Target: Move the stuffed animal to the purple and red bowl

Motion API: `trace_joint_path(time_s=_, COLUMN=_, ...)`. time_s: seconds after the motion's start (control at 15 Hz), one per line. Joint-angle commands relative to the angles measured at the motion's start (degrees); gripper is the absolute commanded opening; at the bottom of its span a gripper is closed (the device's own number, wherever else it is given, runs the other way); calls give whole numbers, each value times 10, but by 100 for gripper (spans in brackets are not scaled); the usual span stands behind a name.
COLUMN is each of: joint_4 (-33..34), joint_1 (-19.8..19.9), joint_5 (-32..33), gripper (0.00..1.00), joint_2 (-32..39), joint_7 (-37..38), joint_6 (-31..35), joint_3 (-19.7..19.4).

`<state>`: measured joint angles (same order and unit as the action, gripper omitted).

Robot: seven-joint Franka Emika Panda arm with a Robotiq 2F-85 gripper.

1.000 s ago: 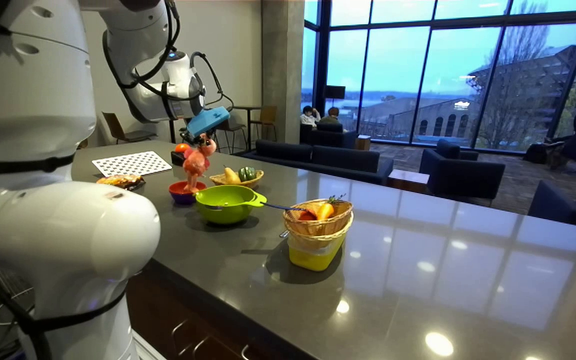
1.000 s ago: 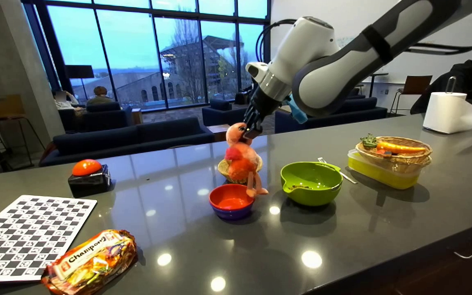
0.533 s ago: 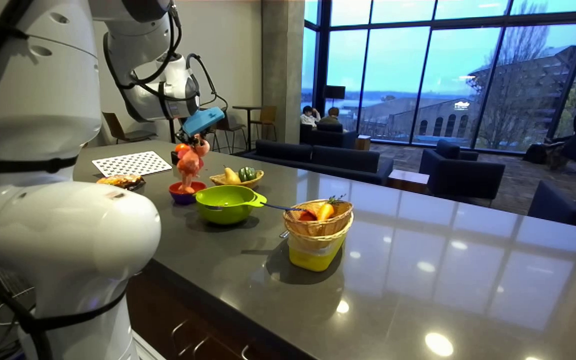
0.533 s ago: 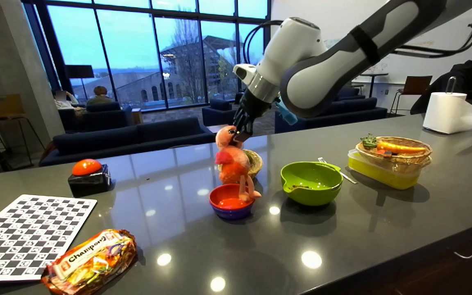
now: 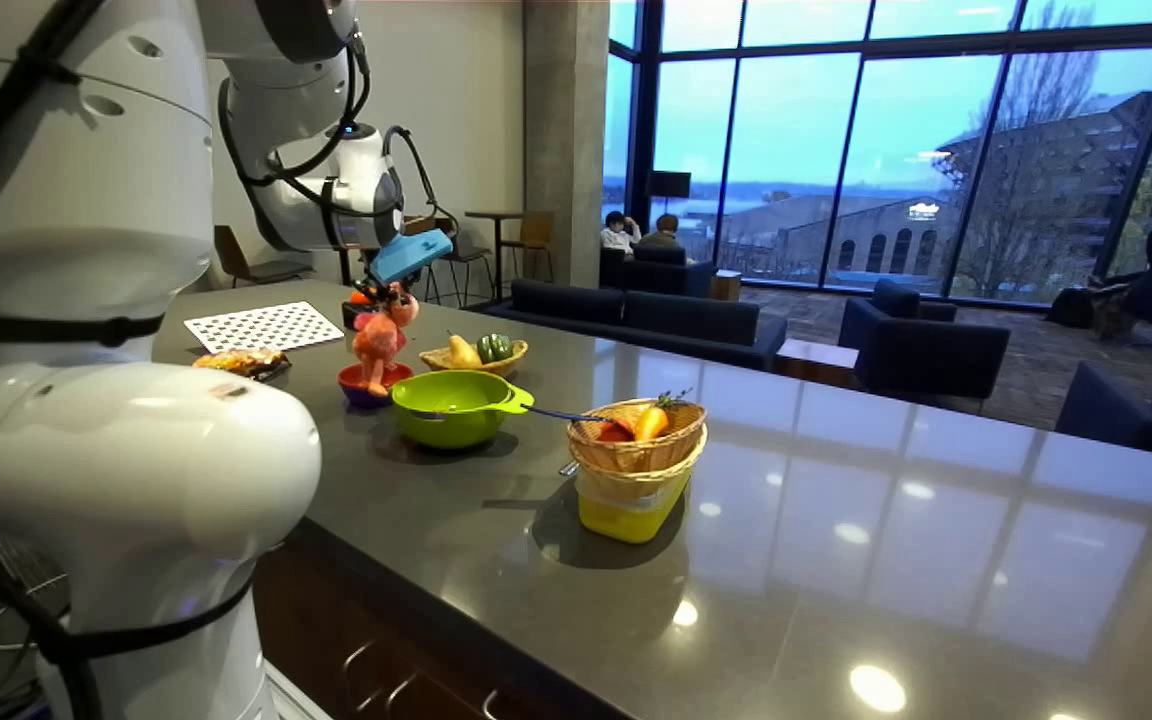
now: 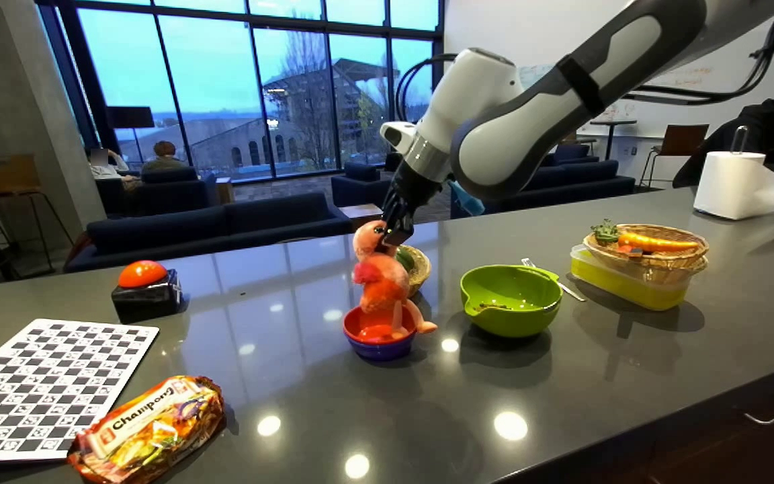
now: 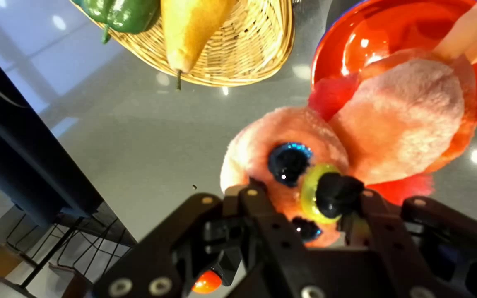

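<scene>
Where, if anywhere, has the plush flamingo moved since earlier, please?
Yes: in both exterior views, the plush flamingo moved down-left relative to the purple and red bowl.

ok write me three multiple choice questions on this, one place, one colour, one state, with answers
1. Where is the pear?
A) green bowl
B) basket
C) checkered board

2. What colour is the inside of the bowl under the toy?
A) red
B) yellow
C) black

3. What is the hand holding?
A) the toy's legs
B) nothing
C) the toy's head

1 B: the wrist view shows it beside a pepper.
2 A: the inside shows red there.
3 C: fingers sit on both sides of the head.
</scene>
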<state>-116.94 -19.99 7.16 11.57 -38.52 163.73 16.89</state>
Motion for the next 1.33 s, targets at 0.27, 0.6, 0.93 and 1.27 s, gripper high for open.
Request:
trace_joint_path(time_s=0.27, joint_4=7, joint_1=48, joint_5=-111, gripper=13, joint_2=27, joint_7=-122, joint_6=5, joint_3=47)
trace_joint_path(time_s=0.6, joint_4=1, joint_1=66, joint_5=-140, gripper=13, joint_2=36, joint_7=-153, joint_6=3, joint_3=54)
trace_joint_path(time_s=0.93, joint_4=-2, joint_1=79, joint_5=-160, gripper=13, joint_2=39, joint_7=-173, joint_6=4, joint_3=61)
trace_joint_path(time_s=1.27, joint_4=-7, joint_1=81, joint_5=-160, gripper=67, joint_2=35, joint_7=-173, joint_6=6, joint_3=60)
